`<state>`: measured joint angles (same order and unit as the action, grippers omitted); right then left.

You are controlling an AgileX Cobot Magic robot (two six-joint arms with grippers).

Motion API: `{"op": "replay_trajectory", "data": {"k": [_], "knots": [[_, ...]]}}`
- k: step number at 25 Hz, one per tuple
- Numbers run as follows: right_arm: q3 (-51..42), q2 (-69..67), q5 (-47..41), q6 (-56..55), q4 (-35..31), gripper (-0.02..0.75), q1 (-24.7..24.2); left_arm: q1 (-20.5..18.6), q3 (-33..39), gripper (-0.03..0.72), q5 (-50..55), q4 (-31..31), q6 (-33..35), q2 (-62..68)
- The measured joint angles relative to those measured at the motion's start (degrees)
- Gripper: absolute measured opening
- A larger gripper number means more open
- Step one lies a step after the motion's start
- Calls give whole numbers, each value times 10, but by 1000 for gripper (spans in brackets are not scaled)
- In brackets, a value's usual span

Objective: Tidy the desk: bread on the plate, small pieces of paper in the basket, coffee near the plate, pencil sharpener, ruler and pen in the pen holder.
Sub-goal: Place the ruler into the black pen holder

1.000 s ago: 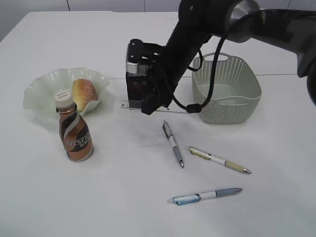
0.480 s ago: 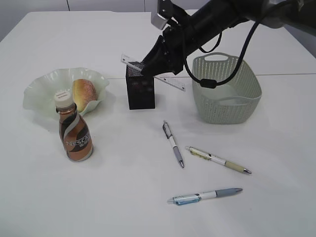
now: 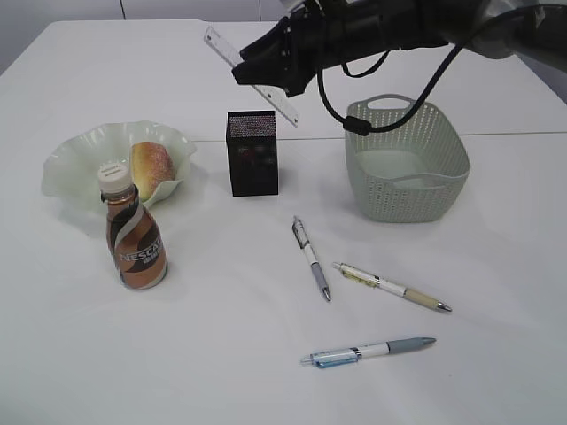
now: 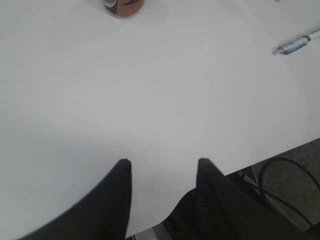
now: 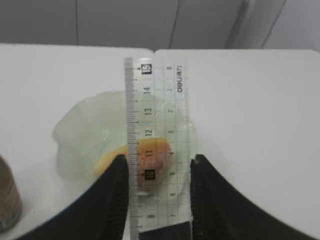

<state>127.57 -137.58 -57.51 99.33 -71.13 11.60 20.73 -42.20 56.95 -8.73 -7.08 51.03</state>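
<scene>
My right gripper [image 3: 266, 69] is shut on the clear ruler [image 3: 251, 75], which hangs slanted in the air above the black mesh pen holder [image 3: 252, 152]. In the right wrist view the ruler [image 5: 157, 120] sits between both fingers. Bread [image 3: 152, 168] lies on the pale wavy plate [image 3: 80, 155], and the coffee bottle [image 3: 133, 235] stands upright in front of it. Three pens [image 3: 311, 258] [image 3: 392, 287] [image 3: 368, 351] lie on the table. My left gripper [image 4: 162, 162] is open over bare table. No pencil sharpener or paper pieces are in view.
A grey-green basket [image 3: 407, 159] stands right of the pen holder. The table's near edge [image 4: 270, 155] with cables below it shows beside my left gripper. The bottle's base [image 4: 123, 5] and a blue pen [image 4: 297, 44] lie far ahead of it.
My right arm lifted the ruler from the table beside the pen holder, up and to the left, to above the holder. Left gripper and other objects stayed still.
</scene>
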Motion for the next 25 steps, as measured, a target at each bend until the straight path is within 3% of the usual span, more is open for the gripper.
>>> {"op": "replay_trajectory", "data": {"k": [8, 15, 25], "knots": [[0, -45, 45, 42, -183, 279, 0, 0, 0, 318, 2, -7, 0, 0], [1, -64, 58, 82, -272, 279, 0, 0, 0, 318, 3, -15, 0, 0], [8, -95, 77, 98, -298, 279, 0, 0, 0, 318, 3, -15, 0, 0]]}}
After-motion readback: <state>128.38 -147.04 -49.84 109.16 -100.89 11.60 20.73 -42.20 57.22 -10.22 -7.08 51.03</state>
